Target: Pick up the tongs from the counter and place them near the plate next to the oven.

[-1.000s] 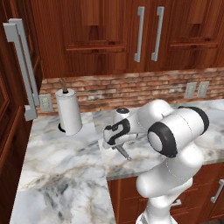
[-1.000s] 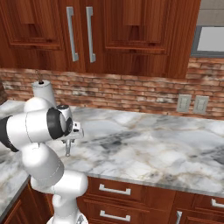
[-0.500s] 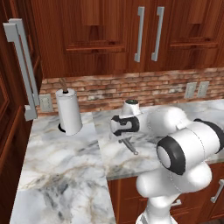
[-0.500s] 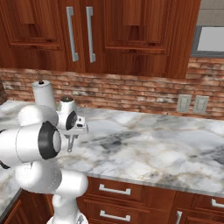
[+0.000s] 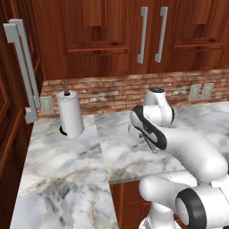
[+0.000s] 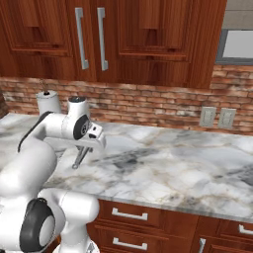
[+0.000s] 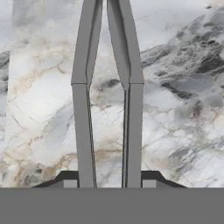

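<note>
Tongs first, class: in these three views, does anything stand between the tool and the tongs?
Nothing does. In the hand view the tongs can't be seen between the tool's fingers, though already gripped. In the right base view they hang from it over bare counter. The plate and oven are out of frame.

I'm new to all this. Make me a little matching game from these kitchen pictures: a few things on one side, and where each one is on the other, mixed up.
Things:
1. tongs
2. paper-towel roll
3. wall sockets
4. cabinet handles

Places:
a. on the brick wall above the counter
b. standing at the back of the counter
c. high up on the wooden doors
d. between the fingertips of the gripper

Pairs: 1-d, 2-b, 3-a, 4-c
</note>
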You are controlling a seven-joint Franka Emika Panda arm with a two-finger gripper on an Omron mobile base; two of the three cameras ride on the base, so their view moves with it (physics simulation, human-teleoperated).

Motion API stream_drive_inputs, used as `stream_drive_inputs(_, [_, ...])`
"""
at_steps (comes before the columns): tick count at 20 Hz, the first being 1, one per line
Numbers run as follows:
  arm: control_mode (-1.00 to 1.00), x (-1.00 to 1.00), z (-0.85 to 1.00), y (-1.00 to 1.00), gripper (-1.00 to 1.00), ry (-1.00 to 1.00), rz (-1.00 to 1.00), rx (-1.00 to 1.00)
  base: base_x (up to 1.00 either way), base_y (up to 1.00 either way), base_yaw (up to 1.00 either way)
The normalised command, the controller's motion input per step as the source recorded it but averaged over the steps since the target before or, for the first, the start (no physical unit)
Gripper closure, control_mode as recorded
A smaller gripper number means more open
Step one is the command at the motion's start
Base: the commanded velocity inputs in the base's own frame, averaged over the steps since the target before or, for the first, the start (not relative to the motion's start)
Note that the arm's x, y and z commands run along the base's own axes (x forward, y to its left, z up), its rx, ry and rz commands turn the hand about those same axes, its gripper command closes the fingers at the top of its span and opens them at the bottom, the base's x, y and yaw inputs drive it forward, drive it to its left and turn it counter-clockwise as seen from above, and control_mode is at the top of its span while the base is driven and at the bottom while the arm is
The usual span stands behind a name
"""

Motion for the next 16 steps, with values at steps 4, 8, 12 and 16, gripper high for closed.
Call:
stream_drive_inputs(4, [-1.0,-0.76,0.39,-0.62,1.0,0.04,-0.23,-0.01,0.0,0.0,0.0])
stream_drive_inputs(8, [-1.0,-0.61,0.03,-0.5,1.0,0.06,-0.2,-0.03,0.0,0.0,0.0])
stream_drive_inputs(12, [-1.0,-0.52,0.0,-0.47,1.0,0.01,-0.19,0.0,0.0,0.0,0.0])
stream_drive_inputs(16, [-1.0,-0.42,0.0,-0.46,1.0,0.0,-0.17,0.0,0.0,0.0,0.0])
